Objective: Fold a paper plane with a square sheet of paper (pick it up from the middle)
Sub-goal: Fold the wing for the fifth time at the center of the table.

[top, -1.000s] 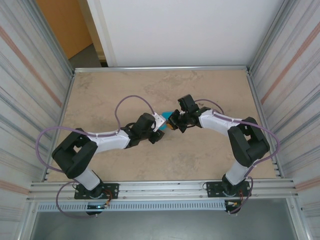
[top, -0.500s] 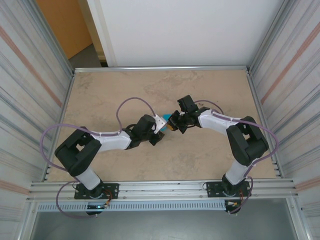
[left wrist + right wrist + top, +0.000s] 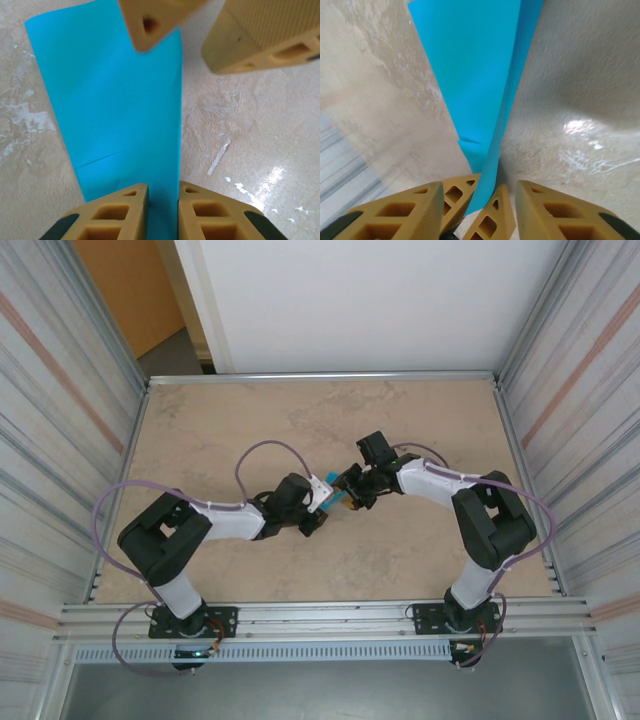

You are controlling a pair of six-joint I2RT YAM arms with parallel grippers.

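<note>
Sheet of paper (image 3: 120, 100), turquoise, folded into a narrow strip: we find it at mid-desk (image 3: 420, 420), between both arms. Left tool (image 3: 162, 192): closing around one end. Right tool (image 3: 479, 192): spread, the paper's edge running between its fingers.

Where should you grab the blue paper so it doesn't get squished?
Probably the long folded edge, near one end. The blue paper is twisted up on edge near the right fingers, and that crease, which seems a little lifted, gives something to pinch. Come in low along the crease, one finger on each side, as the left fingers do.
</note>
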